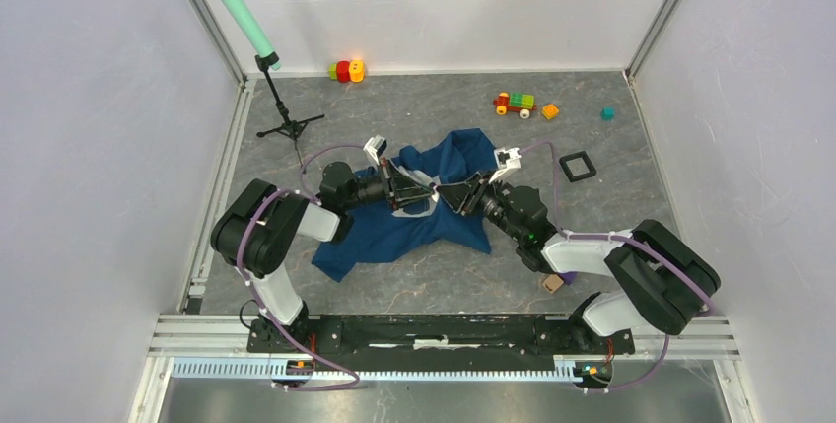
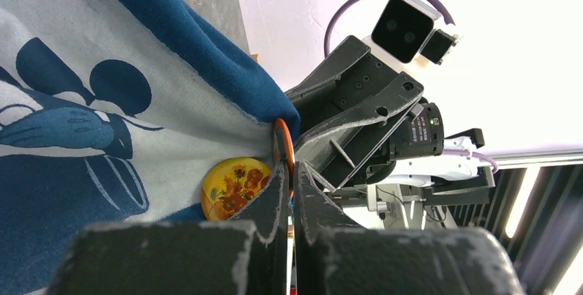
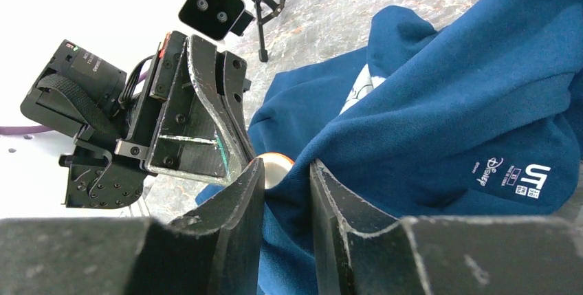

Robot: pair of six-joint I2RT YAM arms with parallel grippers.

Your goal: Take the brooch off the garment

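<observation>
The dark blue garment (image 1: 463, 162) lies crumpled mid-table, its mouse print (image 2: 75, 130) facing the left wrist camera. A round yellow sunflower brooch (image 2: 232, 188) sits on the print, partly behind my left finger. My left gripper (image 1: 419, 189) (image 2: 290, 166) is shut edge-on on an orange-rimmed disc (image 2: 283, 145) at the garment's fold. This disc looks white in the right wrist view (image 3: 276, 168). My right gripper (image 1: 452, 193) (image 3: 287, 164) faces the left one, tips nearly touching, and is shut on a fold of the garment (image 3: 440, 102).
A tripod stand (image 1: 288, 127) with a green microphone (image 1: 237, 9) is at back left. A red-yellow toy (image 1: 345, 70), a toy train (image 1: 515, 103), an orange block (image 1: 549, 111) and a teal cube (image 1: 608, 113) line the back. A black square frame (image 1: 577, 166) lies right.
</observation>
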